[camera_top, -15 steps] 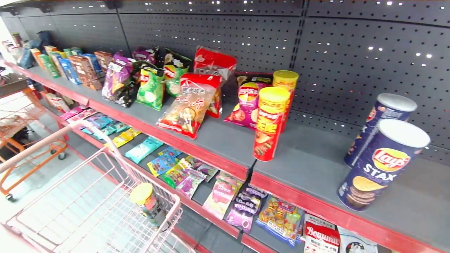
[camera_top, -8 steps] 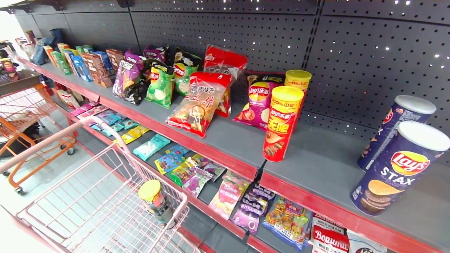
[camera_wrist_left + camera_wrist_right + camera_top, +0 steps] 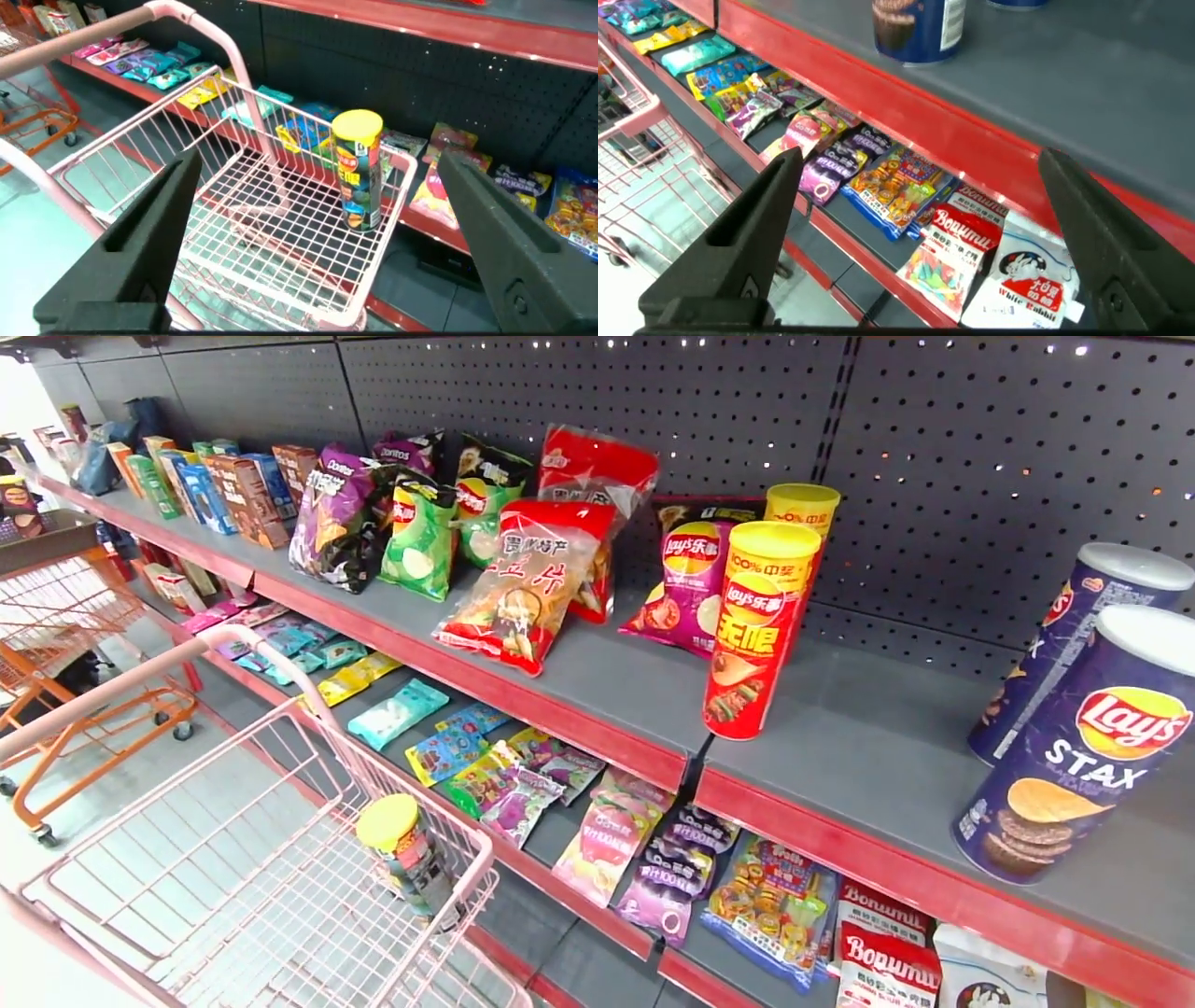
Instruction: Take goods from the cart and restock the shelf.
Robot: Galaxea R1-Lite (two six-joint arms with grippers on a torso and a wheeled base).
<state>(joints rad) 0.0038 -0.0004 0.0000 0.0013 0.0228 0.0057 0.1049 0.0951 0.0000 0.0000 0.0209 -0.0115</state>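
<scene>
Shelf point(image 3: 868, 747): grey upper deck with a red front lip and a pegboard back. It carries snack bags point(image 3: 523, 588) on the left, two red cans point(image 3: 758, 625) in the middle and two blue cans point(image 3: 1083, 747) on the right. There is bare deck between the red and blue cans. The lower deck holds flat candy packs point(image 3: 597, 831).

Cart point(image 3: 345, 761): pink wire, parked just in front of the shelf, on the robot's left.

Can point(image 3: 403, 854): the only item in the cart, with a yellow lid and a printed label. It stands upright in the cart's front corner, next to the wire walls point(image 3: 360, 168).

Left gripper point(image 3: 322, 252) hovers above the cart point(image 3: 234, 89) with its jaws spread wide and nothing held. The can is ahead of it and well apart. Right gripper point(image 3: 920, 243) also has its jaws wide apart and empty. It faces the lower deck's candy packs, below the shelf lip.

Handling, as a judgement: the can looks like a stiff, light tube with a smooth label that is probably a bit slick. It is tall and narrow, so it would tip easily. Best to grip it across the mid-body, below the lid, since the lid may pop or flex. The wire walls block two sides, so come in from above or from the cart's open inner side. Squeeze only moderately, because the thin wall may dent. The bare deck beside the red cans looks like the spot for it.
</scene>
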